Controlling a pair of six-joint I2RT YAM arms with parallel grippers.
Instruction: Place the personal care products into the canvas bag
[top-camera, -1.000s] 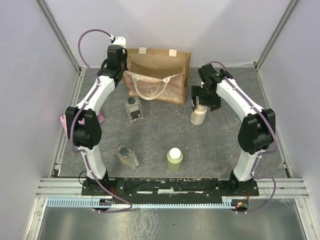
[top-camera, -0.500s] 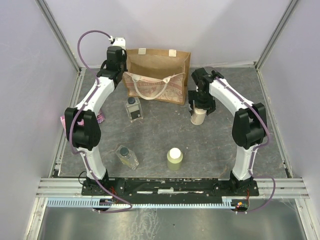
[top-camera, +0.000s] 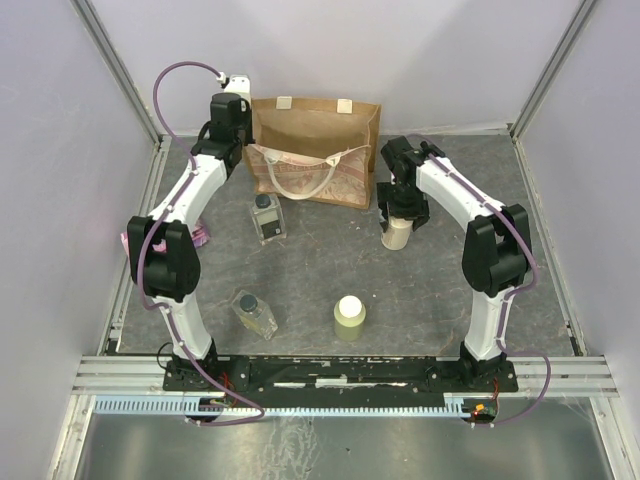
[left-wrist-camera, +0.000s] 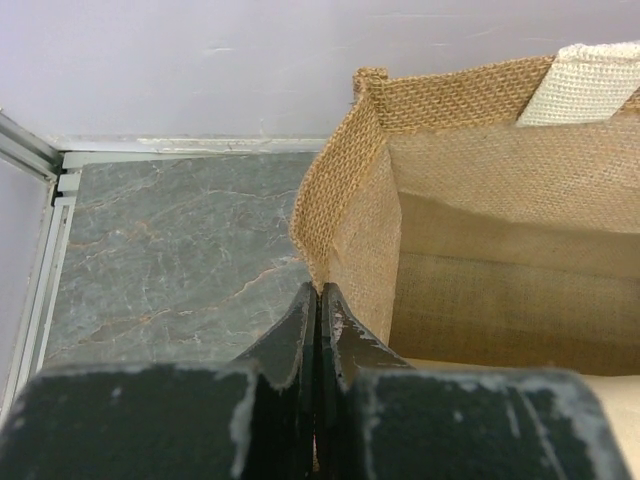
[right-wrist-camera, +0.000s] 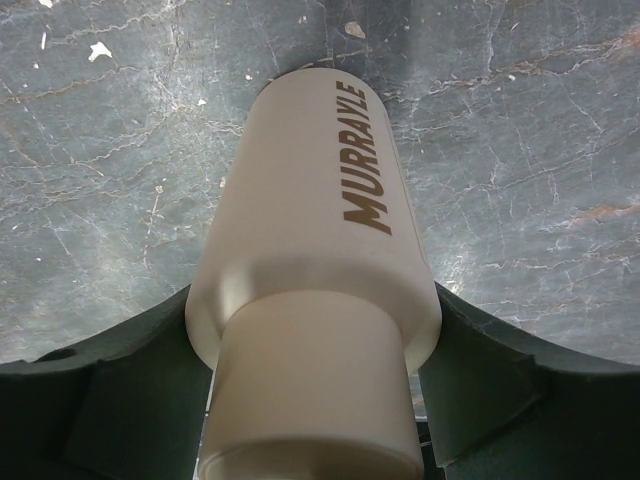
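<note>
Well in front of the canvas bag (top-camera: 330, 125), nearest the arm bases, the pale yellow-green bottle (top-camera: 349, 318) is seen upright, with the nearer clear bottle (top-camera: 254, 313) to its left. Open table (top-camera: 440, 290) lies between these two and the bag. The farther clear bottle (top-camera: 266, 217) is set just in front of the bag's left front corner. The cream bottle (top-camera: 396, 236) stands upright near the bag's right front corner, apart from it. Well left of the bag, at the table's edge, the pink packet (top-camera: 128, 240) is partly hidden by the left arm (top-camera: 170, 250). The bag itself is placed at the back of the table, close to the rear wall.

Only the overhead view gives this layout, but the left grip is hidden there by the wrist. In the right wrist view the right gripper (top-camera: 400, 205) is shown closed about the cream bottle, a dark finger (right-wrist-camera: 130, 370) pressed to each side of its shoulder, and the lettering MURRAYLE can be read. In the left wrist view the left gripper (left-wrist-camera: 318, 300) is shown with its fingers pressed together, no gap left, and the bag's left end rim is nipped at their tips. The bag's open inside and a cream handle (left-wrist-camera: 590, 85) are revealed there, with bare table left of the bag up to the metal rail (left-wrist-camera: 40, 180).
</note>
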